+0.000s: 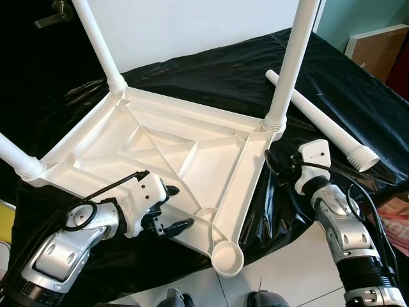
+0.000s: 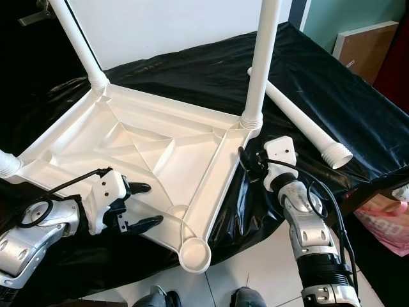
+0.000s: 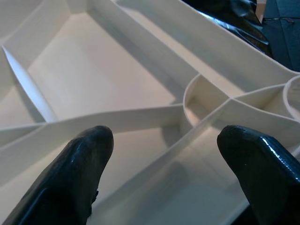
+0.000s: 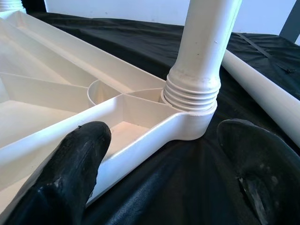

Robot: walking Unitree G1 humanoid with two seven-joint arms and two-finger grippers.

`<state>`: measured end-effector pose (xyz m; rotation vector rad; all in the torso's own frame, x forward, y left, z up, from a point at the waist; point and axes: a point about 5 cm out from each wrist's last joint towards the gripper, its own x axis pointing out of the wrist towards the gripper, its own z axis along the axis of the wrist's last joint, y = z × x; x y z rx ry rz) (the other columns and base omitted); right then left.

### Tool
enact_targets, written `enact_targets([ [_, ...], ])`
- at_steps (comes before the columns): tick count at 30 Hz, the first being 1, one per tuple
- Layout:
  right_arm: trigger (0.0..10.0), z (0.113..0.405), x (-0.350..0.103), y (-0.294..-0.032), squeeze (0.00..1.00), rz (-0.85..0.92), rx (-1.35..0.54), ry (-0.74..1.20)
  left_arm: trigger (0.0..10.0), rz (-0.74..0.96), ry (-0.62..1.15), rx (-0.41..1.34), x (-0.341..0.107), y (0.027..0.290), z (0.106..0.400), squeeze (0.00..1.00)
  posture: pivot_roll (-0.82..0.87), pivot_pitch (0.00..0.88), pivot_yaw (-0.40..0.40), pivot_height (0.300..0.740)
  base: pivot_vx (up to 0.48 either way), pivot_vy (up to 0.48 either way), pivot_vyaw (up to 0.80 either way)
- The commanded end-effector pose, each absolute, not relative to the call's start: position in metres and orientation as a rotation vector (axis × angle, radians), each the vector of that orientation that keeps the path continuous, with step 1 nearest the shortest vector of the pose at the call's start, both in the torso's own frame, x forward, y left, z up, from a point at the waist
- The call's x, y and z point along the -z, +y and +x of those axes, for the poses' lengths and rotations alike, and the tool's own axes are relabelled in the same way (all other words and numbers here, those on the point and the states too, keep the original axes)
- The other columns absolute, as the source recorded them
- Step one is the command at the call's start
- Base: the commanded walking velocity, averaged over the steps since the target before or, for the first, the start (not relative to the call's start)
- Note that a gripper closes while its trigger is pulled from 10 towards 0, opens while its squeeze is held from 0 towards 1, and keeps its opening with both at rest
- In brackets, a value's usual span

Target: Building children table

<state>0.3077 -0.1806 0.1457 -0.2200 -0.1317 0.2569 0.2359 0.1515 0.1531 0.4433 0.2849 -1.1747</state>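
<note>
Where the head views look down, a white plastic tabletop (image 1: 160,153) lies upside down on a black sheet (image 1: 223,70) that covers the table, its ribbed underside facing up. Three white legs stand in corner sockets: a far left leg (image 1: 96,38), a far right leg (image 1: 291,64), and a near left leg (image 1: 16,160) cut off by the frame edge. The nearest corner socket (image 1: 228,259) is open and overhangs the sheet's edge above a pale tiled floor (image 1: 294,268). A loose leg (image 1: 319,121) lies on the sheet just beside the far right corner, its threaded end pointing toward the robot's right. A door handle (image 1: 57,11) shows at upper left and a brown board (image 1: 377,45) leans at upper right. The left hand (image 1: 176,210) rests over the near edge of the tabletop with fingers spread. The right hand (image 2: 248,161) sits close beside the edge below the far right leg; whether it is spread cannot be told here. In the left wrist view, the two black fingers (image 3: 75,168) stand well apart above the ribs and a curved socket wall. In the right wrist view, the fingers (image 4: 75,164) are spread wide, pinching nothing, facing the threaded collar (image 4: 192,91) of the seated leg, with the loose leg lying beyond.
</note>
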Motion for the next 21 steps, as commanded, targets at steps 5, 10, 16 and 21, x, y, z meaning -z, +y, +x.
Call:
enact_targets([
  [5,10.0,0.305,-0.146,-0.182,0.0,-0.226,-0.269,-0.117,10.0,0.489,0.35,1.136,-0.145,0.159,0.24,0.9,-0.09,0.131,0.058,0.74,0.0,0.0,0.0],
  [10,10.0,0.306,-0.149,-0.184,0.0,-0.229,-0.264,-0.125,10.0,0.576,0.427,1.053,-0.131,0.158,0.254,0.0,-0.09,0.127,0.061,0.74,0.0,0.0,0.0],
  [16,10.0,0.308,-0.151,-0.182,0.0,-0.229,-0.261,-0.132,10.0,0.616,0.473,1.033,-0.124,0.156,0.261,0.0,-0.1,0.122,0.07,0.74,0.0,0.0,0.0],
  [21,10.0,0.309,-0.152,-0.182,0.0,-0.227,-0.257,-0.136,10.0,0.62,0.492,1.02,-0.121,0.152,0.269,0.0,-0.1,0.118,0.08,0.74,0.0,0.0,0.0],
])
